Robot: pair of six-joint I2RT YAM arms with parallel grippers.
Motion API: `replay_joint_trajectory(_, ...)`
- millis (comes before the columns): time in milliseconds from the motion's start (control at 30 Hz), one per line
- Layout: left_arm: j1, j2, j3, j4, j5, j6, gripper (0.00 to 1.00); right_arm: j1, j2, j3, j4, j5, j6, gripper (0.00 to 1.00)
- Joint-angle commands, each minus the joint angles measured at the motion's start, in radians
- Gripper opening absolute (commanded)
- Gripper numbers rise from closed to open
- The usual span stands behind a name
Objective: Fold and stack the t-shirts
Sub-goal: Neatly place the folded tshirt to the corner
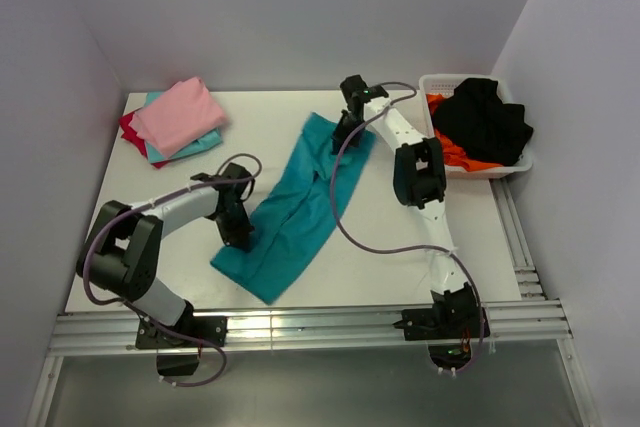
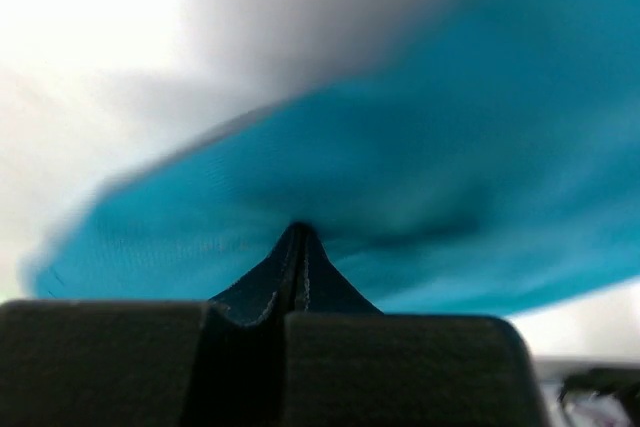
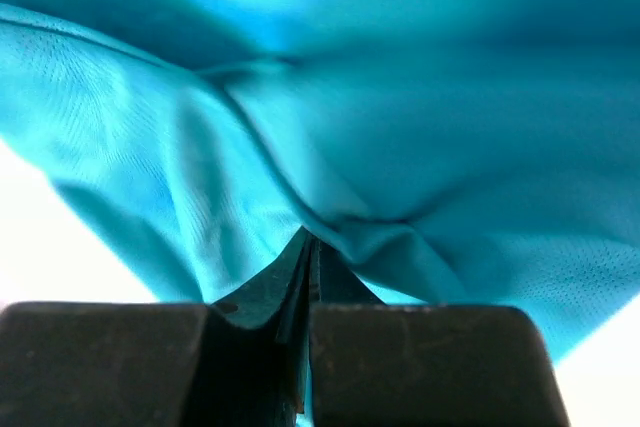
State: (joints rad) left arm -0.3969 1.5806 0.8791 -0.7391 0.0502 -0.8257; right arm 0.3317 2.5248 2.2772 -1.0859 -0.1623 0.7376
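A teal t-shirt lies as a long narrow band, slanting from the back middle of the table to the front left. My left gripper is at the band's left edge near its front end. In the left wrist view its jaws are shut, with the teal cloth puckered at their tips. My right gripper is at the band's far end. The right wrist view shows it shut on a fold of the teal cloth. A folded stack sits at the back left: pink t-shirt on top, lighter teal and red beneath.
A white mesh basket stands at the back right and holds black cloth over orange cloth. Grey walls close the back and both sides. Metal rails run along the table's near edge by the arm bases.
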Motion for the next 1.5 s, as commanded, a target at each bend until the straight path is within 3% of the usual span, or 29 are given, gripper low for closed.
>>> replay_joint_trajectory(0, -0.106, -0.044, -0.011, -0.059, 0.085, -0.099, 0.00, 0.024, 0.124, 0.154, 0.295, -0.265, 0.141, 0.00)
replay_joint_trajectory(33, -0.167, -0.038, -0.002, -0.063, 0.100, -0.114, 0.00, 0.027, 0.123, 0.134, 0.478, -0.319, 0.173, 0.00)
replay_joint_trajectory(133, -0.267, -0.004, 0.076, -0.069, 0.117, -0.153, 0.01, 0.050, 0.137, 0.114, 0.796, -0.524, 0.275, 0.00)
replay_joint_trajectory(200, -0.305, 0.028, 0.167, -0.071, 0.096, -0.161, 0.03, 0.069, 0.135, 0.184, 0.805, -0.584, 0.257, 0.14)
replay_joint_trajectory(267, -0.312, 0.060, 0.262, -0.100, 0.070, -0.150, 0.06, 0.073, 0.065, 0.139, 0.796, -0.559, 0.186, 0.49)
replay_joint_trajectory(300, -0.312, 0.067, 0.290, -0.106, 0.063, -0.142, 0.11, 0.073, 0.008, 0.002, 0.823, -0.550, 0.171, 0.70)
replay_joint_trajectory(333, -0.310, 0.074, 0.319, -0.112, 0.054, -0.133, 0.14, 0.070, -0.103, -0.066, 0.893, -0.530, 0.163, 0.99)
replay_joint_trajectory(400, -0.312, 0.085, 0.389, -0.121, 0.039, -0.116, 0.32, 0.049, -0.194, -0.172, 0.916, -0.522, 0.135, 1.00)
replay_joint_trajectory(500, -0.312, 0.093, 0.474, -0.121, 0.016, -0.104, 0.48, 0.014, -0.331, -0.188, 0.804, -0.491, 0.053, 1.00)
replay_joint_trajectory(667, -0.300, 0.127, 0.661, -0.186, -0.032, -0.040, 0.62, -0.026, -0.656, -0.342, 0.542, -0.268, -0.090, 1.00)
replay_joint_trajectory(733, -0.274, 0.124, 0.666, -0.216, -0.045, -0.020, 0.62, -0.043, -0.813, -0.512, 0.470, -0.208, -0.115, 1.00)
replay_joint_trajectory(833, -0.226, 0.053, 0.559, -0.162, -0.036, 0.014, 0.61, -0.046, -1.018, -0.804, 0.406, -0.164, -0.152, 0.99)
replay_joint_trajectory(933, -0.162, -0.072, 0.350, -0.103, 0.005, 0.046, 0.60, -0.030, -1.214, -1.121, 0.388, -0.189, -0.162, 0.96)
replay_joint_trajectory(1100, -0.128, -0.162, 0.180, -0.083, -0.046, 0.066, 0.57, 0.102, -1.496, -1.491, 0.412, -0.189, -0.057, 0.90)
replay_joint_trajectory(1300, -0.060, -0.263, 0.020, 0.000, 0.046, 0.022, 0.56, 0.228, -1.536, -1.648, 0.513, -0.217, 0.089, 0.84)
replay_joint_trajectory(1467, -0.040, -0.326, -0.032, -0.016, 0.013, 0.028, 0.55, 0.355, -1.457, -1.647, 0.586, -0.183, 0.181, 0.83)
